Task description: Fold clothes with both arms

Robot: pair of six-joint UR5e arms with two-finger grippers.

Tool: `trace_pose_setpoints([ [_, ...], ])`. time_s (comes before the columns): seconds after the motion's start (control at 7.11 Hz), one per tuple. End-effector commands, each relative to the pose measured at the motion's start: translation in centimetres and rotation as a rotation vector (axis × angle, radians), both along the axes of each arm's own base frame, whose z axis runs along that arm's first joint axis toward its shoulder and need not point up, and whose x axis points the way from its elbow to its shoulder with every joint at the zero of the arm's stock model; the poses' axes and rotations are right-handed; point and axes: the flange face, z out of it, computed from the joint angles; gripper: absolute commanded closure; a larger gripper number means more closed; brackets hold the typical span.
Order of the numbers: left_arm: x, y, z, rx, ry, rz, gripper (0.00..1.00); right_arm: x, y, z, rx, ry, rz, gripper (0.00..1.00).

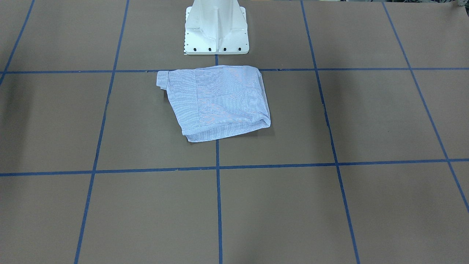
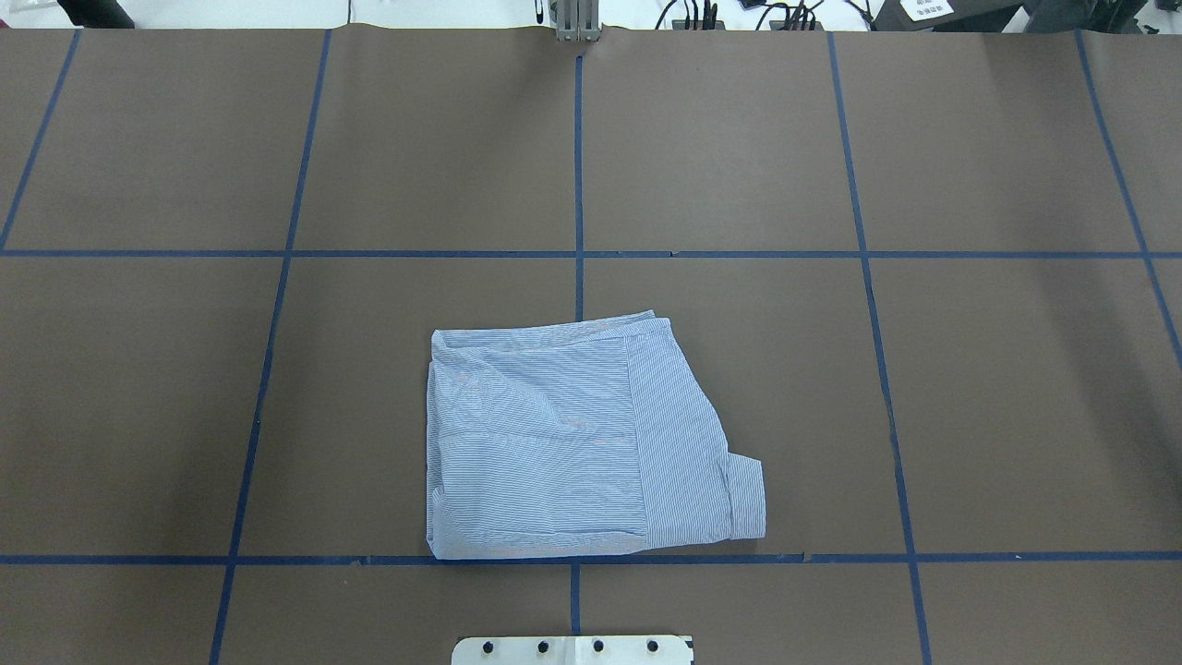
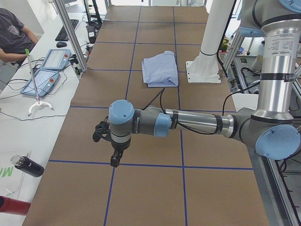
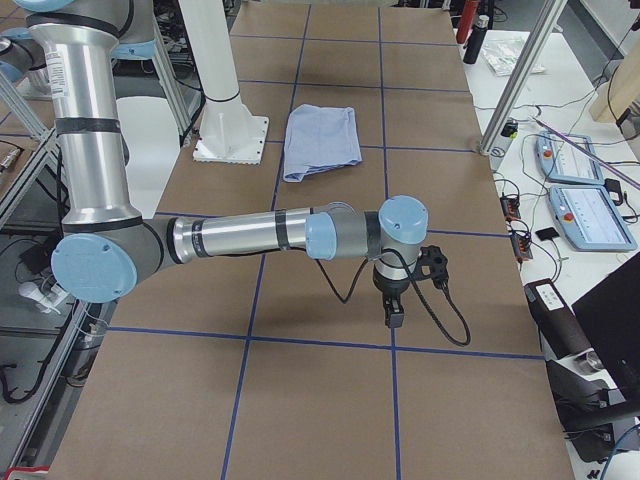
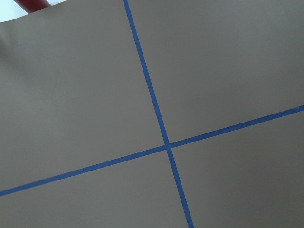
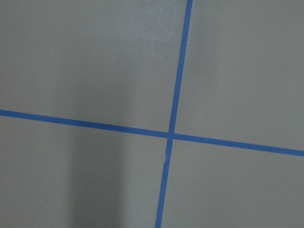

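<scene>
Presently, the left tool (image 3: 115, 157) is hanging above a crossing of blue tape lines (image 5: 166, 145) towards one end of the table (image 2: 831, 416), carrying nothing. Whether its jaws are parted or closed I cannot tell from where I am standing. The right tool (image 4: 394, 312) is hanging likewise towards the opposite end, also empty, and its jaw state is equally unreadable. The left arm (image 3: 197, 123) and right arm (image 4: 240, 235) are stretching out low and level, well apart from the work.

The shirt (image 2: 554, 443) is lying in a compact, roughly square packet just in front of the white pedestal (image 1: 216, 29), with one cuff (image 2: 746, 499) sticking out at a corner. The folding is looking finished or nearly so. The cloth is reading as light, soft and limp. Any further hold is best taken at the doubled edges or corners, both sides together, lest the layers slide apart.
</scene>
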Motion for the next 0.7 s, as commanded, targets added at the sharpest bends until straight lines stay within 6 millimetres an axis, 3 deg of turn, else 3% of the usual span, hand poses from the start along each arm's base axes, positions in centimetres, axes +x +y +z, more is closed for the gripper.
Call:
trace_pose_setpoints([
  [0.0,-0.5,0.9,1.6,-0.022,-0.062,-0.028,0.00,0.1,2.5,2.2,-0.045,0.007,0.005,0.00],
  [0.28,0.5,0.6,1.1,-0.079,-0.035,-0.097,0.00,0.0,2.7,2.7,-0.077,-0.004,0.012,0.00],
  [0.42,4.3,-0.1,0.7,-0.106,-0.027,-0.074,0.00,0.0,3.1,3.2,-0.088,-0.006,0.012,0.00],
  [0.56,6.0,-0.2,0.7,-0.121,-0.024,-0.059,0.00,-0.1,3.5,3.6,-0.097,-0.022,0.011,0.00],
])
